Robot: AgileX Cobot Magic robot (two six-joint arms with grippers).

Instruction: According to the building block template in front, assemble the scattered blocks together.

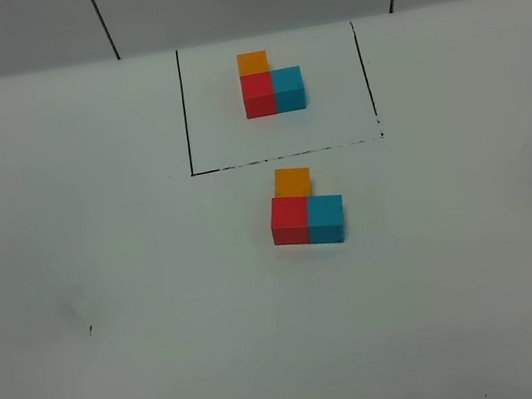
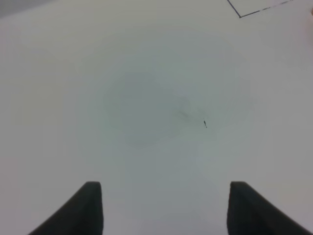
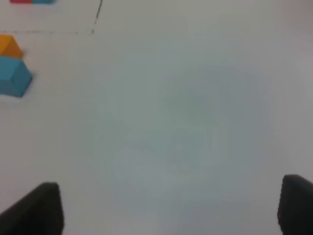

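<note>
Both sets of jaws are sitting spread with nothing between them: left gripper [image 2: 164, 208] and right gripper [image 3: 168, 208] are hanging over bare white table [image 1: 120, 364]. The scattered blocks [image 1: 306, 211] are lying just outside the black lines, already looking like the building block template's [image 1: 271, 84] L, so assembly is looking done. Only the overhead is showing both trios; right wrist is catching just part of each; neither arm is appearing overhead.

The building block template [image 1: 271, 85] sits at upper centre inside black lines: orange behind red, teal-blue touching red's right side. The scattered blocks [image 1: 305, 210] lie just below the frame's lower line, pressed together in that same L.
</note>
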